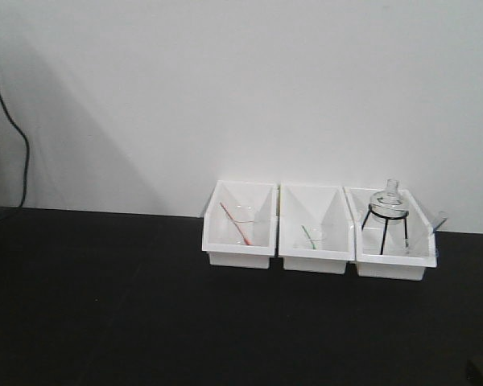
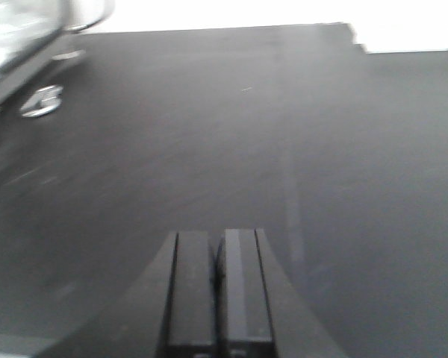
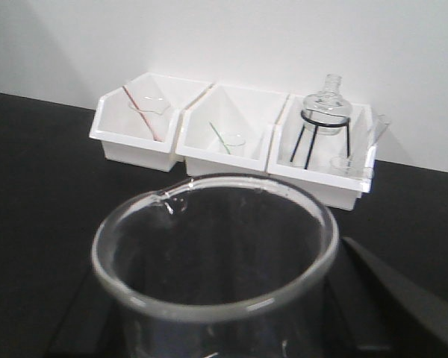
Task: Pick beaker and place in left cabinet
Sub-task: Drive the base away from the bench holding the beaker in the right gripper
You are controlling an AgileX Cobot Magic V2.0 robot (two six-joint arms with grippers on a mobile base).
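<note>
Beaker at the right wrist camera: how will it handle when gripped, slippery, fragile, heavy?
The beaker looks like smooth clear glass, so it is probably slippery in a grip and liable to crack under a hard squeeze. It appears empty and thin-walled, so likely light. Its round wall suggests it would roll if laid on its side.

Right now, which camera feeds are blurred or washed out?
Left wrist view: soft and smeared, glassy object top-left a blur, top edge blown white. Right wrist view: beaker rim crisp, white bins softer. Front view: clear, broad shadow on wall left.
</note>
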